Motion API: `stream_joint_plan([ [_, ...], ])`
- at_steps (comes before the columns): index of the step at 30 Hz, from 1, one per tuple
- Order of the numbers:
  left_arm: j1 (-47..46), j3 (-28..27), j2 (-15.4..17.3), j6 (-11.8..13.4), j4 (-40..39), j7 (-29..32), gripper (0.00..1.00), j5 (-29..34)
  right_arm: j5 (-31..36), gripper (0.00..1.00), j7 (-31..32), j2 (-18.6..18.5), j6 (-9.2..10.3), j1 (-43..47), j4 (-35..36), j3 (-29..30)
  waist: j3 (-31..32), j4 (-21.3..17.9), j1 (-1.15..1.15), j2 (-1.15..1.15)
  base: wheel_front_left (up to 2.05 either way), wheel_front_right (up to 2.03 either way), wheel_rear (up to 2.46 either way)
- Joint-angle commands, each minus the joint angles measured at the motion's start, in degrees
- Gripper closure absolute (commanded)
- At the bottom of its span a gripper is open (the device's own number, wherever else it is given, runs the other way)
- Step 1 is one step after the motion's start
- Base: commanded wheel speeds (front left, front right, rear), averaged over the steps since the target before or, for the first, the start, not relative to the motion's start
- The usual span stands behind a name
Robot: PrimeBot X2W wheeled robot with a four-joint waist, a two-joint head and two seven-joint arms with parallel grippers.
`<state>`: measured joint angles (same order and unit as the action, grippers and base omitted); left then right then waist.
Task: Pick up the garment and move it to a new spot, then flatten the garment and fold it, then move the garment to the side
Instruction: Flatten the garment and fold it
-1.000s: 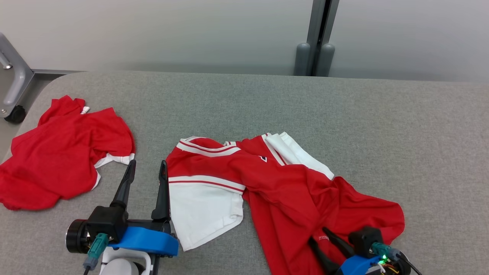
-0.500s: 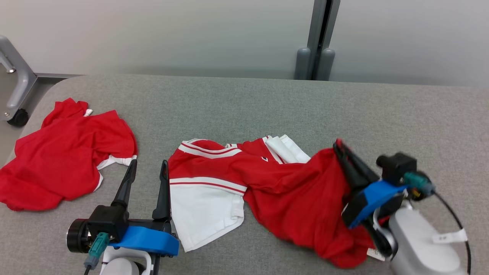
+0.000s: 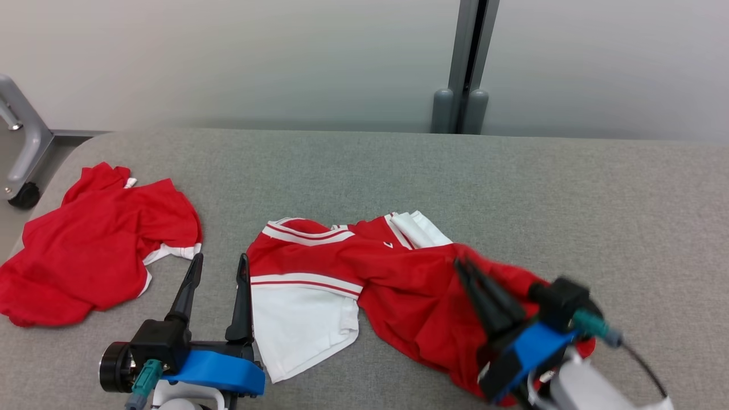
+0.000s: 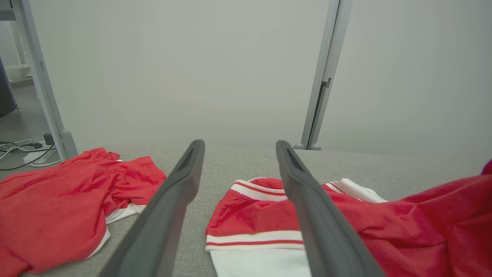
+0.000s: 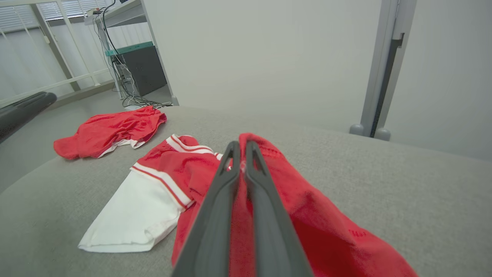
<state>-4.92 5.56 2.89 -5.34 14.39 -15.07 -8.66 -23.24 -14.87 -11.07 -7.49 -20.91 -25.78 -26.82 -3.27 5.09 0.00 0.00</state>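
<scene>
Red shirt: crumpled at the left edge of the table. Left gripper: near the front edge, between the red shirt and the garment; fingers spread wide, nothing between them; the finger nearer the garment lies just beside its white sleeve. Garment: red with white trim, crumpled, at the table's middle toward the front edge. Right gripper: at the garment's right end; fingers pressed together, pinching a fold of red cloth, which drapes over them, raised off the table
</scene>
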Motion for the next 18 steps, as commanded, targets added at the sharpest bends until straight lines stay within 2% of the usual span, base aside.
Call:
stream_joint_plan([
  [1,0.48,-0.26,-0.02,0.02,0.01,-0.14,0.00,-0.34,-0.77,1.00,-0.28,-0.24,-0.01,4.27,2.94,-1.88,0.62,-0.45,0.00,0.00,0.00,0.00,0.00],
  [9,0.92,-0.15,-0.02,-0.09,0.16,-0.14,0.00,-0.31,-2.05,1.00,3.71,-2.91,-0.01,20.80,14.61,-8.44,1.62,-1.51,0.00,0.00,0.00,0.00,0.00],
  [14,1.08,0.03,-0.01,-0.13,0.07,-0.14,0.00,-0.29,-3.69,1.00,8.52,-5.15,-0.01,27.64,18.17,-11.03,1.67,-2.01,0.00,0.00,0.00,0.00,0.00],
  [15,1.11,0.03,-0.02,-0.13,0.06,-0.14,0.00,-0.28,-3.92,0.56,8.60,-5.52,0.00,27.91,18.85,-10.69,1.65,-2.11,0.00,0.00,0.00,0.00,0.00],
  [16,1.12,0.03,-0.02,-0.15,0.05,-0.14,0.00,-0.31,-4.26,0.00,8.86,-6.00,-0.01,28.25,19.41,-10.97,1.60,-2.17,0.00,0.00,0.00,0.00,0.00],
  [18,1.09,-0.13,-0.02,-0.16,0.07,-0.14,0.00,-0.33,-4.47,0.00,7.88,-6.45,-0.01,28.42,20.61,-9.76,1.43,-2.39,0.00,0.00,0.00,0.00,0.00],
])
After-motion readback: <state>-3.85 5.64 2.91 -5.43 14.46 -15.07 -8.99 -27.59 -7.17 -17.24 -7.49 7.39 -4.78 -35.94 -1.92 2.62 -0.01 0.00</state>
